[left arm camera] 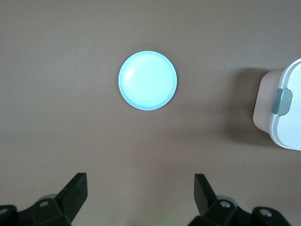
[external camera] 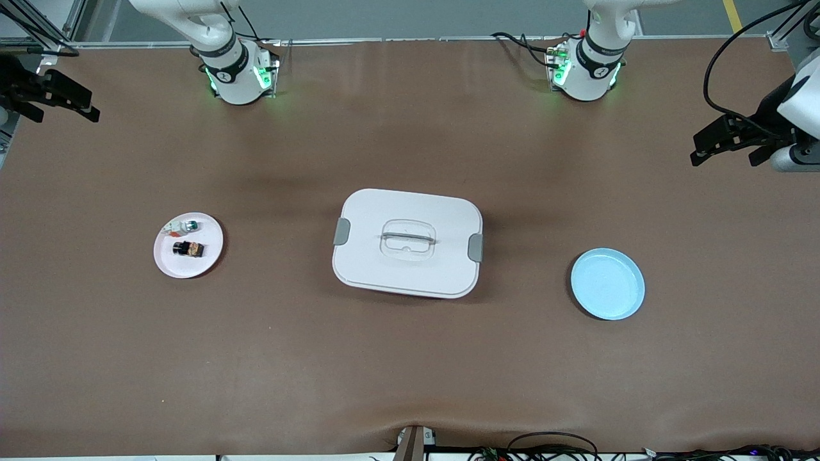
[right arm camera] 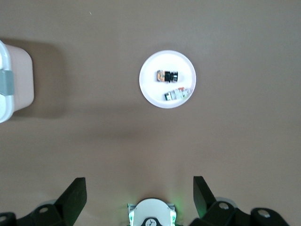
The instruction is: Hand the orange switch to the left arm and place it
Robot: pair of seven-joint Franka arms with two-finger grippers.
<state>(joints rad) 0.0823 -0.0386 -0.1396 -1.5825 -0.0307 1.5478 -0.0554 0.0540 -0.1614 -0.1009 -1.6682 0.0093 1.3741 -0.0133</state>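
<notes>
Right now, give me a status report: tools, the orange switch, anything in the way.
Left tool and right tool open, empty, at table ends, left waiting, right moving. Orange switch on white plate, untouched. Box sits between it and blue plate.

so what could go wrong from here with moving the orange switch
1. The orange switch lies close beside a white piece on the pink plate; the open right gripper might catch the wrong one.
2. The box sits between that plate and the blue plate, so a low carry could hit it.
</notes>
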